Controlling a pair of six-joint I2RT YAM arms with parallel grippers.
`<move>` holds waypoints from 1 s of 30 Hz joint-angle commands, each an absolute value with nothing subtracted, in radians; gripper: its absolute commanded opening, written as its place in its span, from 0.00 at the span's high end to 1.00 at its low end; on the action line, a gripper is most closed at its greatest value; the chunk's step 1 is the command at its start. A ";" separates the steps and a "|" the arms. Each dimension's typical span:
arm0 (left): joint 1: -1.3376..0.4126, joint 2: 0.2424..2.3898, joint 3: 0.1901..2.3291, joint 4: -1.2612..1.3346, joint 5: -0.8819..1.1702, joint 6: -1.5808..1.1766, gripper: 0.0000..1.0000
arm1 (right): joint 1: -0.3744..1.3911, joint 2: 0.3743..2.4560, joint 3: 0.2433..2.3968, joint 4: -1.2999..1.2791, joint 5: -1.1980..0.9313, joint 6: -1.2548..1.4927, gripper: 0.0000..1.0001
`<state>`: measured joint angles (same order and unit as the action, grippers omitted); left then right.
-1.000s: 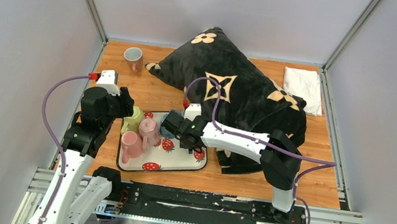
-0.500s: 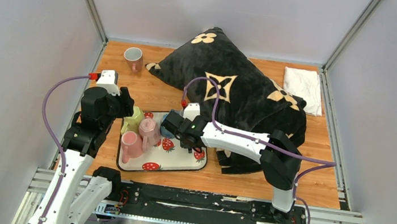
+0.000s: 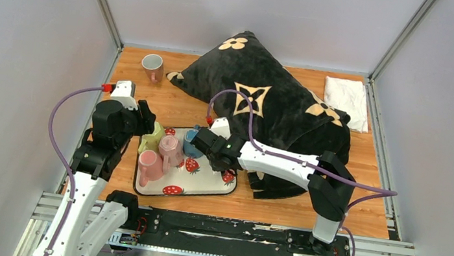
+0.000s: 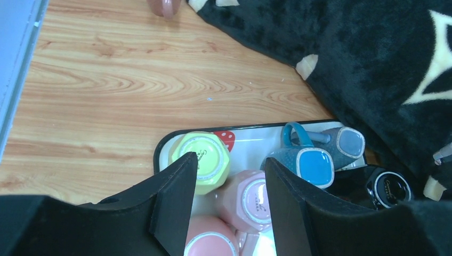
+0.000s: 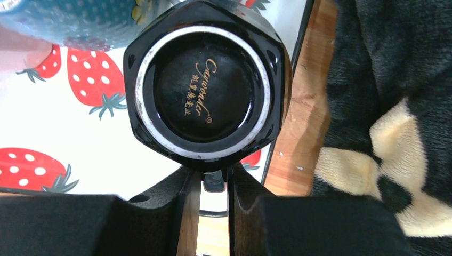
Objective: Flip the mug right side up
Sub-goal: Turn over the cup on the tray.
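Well, the right claw has just pinched shut. A second ago its jaws stood wider, and now only a narrow slot shows between the fingers, right under the edge of the black mug. I judge it is clamped on that mug's handle, though the handle itself is mostly hidden behind the fingers. From above, the arm has also shifted a touch toward the right of the tray, uncovering the blue mug beside it.

For the task, this means the grasp looks made and the flip is not yet done. The black mug is bottom-up on the right end of the strawberry tray, close to the black cushion. Lifting and rolling it over comes next.

My left claw hangs open over the left end of the tray, gripping nothing, above the yellow-green mug and a pink mug, both bottom-up.

On writing, the black mug's base carries gold script that reads roughly "Cayvonder", with a line of small Chinese characters below that I cannot make out. The marks on the yellow-green and pink bases are too small to read.
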<state>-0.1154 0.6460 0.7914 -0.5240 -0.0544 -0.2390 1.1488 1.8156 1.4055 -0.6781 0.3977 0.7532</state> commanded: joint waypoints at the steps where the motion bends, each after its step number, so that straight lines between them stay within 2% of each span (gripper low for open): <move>1: -0.124 0.639 0.789 -0.483 -0.010 -0.269 0.43 | 1.131 1.713 1.353 -0.612 0.396 0.692 1.00; 10: -0.124 0.643 0.794 -0.462 0.027 -0.306 0.43 | 1.095 1.578 1.176 -0.433 0.259 0.620 1.00; 30: -0.124 0.648 0.791 -0.358 0.208 -0.385 0.42 | 1.008 1.384 0.958 -0.154 0.027 0.573 1.00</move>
